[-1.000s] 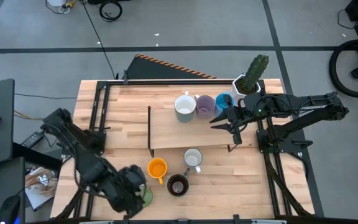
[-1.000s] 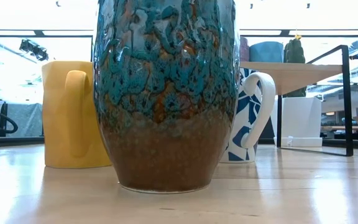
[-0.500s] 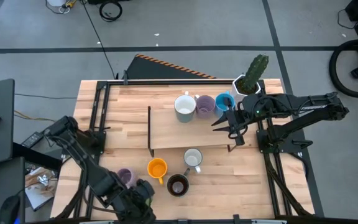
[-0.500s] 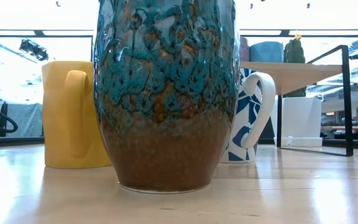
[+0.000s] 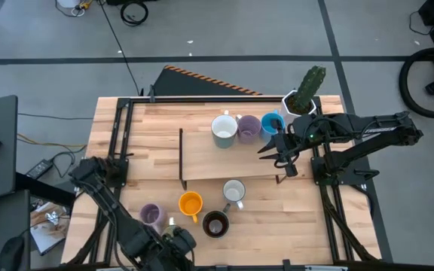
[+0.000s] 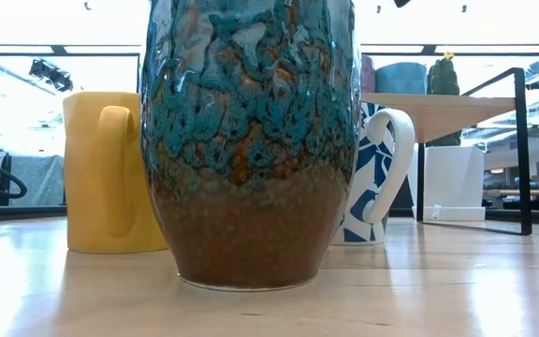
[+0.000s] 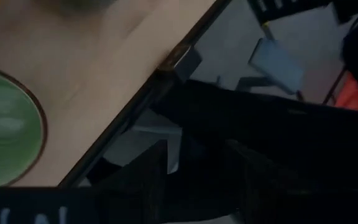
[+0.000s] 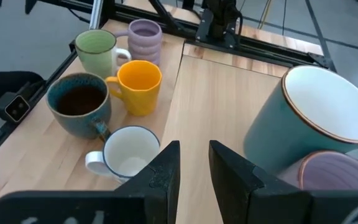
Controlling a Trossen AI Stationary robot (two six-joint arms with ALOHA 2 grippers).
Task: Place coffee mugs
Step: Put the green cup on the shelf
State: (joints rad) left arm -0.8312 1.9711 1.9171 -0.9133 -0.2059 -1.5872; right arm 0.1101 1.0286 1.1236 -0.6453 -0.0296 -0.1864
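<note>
Hovering over the raised wooden shelf [image 5: 217, 162] near the back of the light butcher-block table [image 5: 119, 143], the right hand [image 5: 281, 147] hangs just beside the glossy blue mug [image 5: 272, 124], its two dark fingers [image 8: 163, 171] a little apart with nothing between them. Along the shelf's back edge stand three mugs in a tight row: a wide white-grey mug [image 5: 224, 129], a ribbed lavender mug [image 5: 248, 129] touching it, and the blue one next to that. Behind the blue mug sits a white hexagonal pot holding a green cactus [image 5: 305, 93].

On the table in front of the shelf is a second cluster. A bright orange handled mug [image 5: 191, 204] stands beside a small white mug with blue pattern [image 5: 233, 193], and a dark brown mug with teal glaze [image 5: 215, 224] sits just in front of both, filling the low view. A second lavender ribbed mug [image 5: 151, 214] stands left of the orange one, apart from it. A pale green mug [image 8: 97, 50] shows in the right wrist view next to that lavender mug; in the high view the left arm covers it.

The left hand [image 5: 173, 247] is at the table's front edge, near the green mug; I cannot tell whether its fingers are apart or together
</note>
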